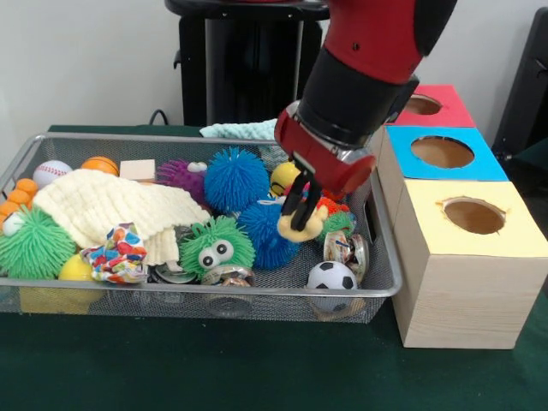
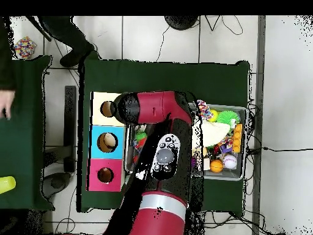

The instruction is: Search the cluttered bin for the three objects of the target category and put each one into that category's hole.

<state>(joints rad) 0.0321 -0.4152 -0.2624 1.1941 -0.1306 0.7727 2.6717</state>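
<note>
The wire mesh bin (image 1: 387, 287) is full of toys. A polka-dot white cloth (image 1: 118, 255) lies at its front left. A cream knitted cloth (image 1: 111, 205) is spread beside it and also shows in the overhead view (image 2: 214, 133). A teal cloth (image 1: 244, 130) hangs at the back rim. My gripper (image 1: 300, 218) holds a yellow toy above the bin's right part; the cloths lie apart from it to the left. The yellow-topped box's hole (image 1: 473, 215) is right of the bin, and it also shows in the overhead view (image 2: 107, 109). There the arm hides the gripper.
Blue-topped hole (image 1: 442, 151) and red-topped hole (image 1: 421, 104) stand behind the yellow one. Spiky blue (image 1: 235, 180) and green (image 1: 36, 242) puffer balls, a soccer ball (image 1: 331, 276), a baseball (image 1: 51, 171) and tins fill the bin. A person's hand (image 2: 6, 104) shows at the overhead view's left edge.
</note>
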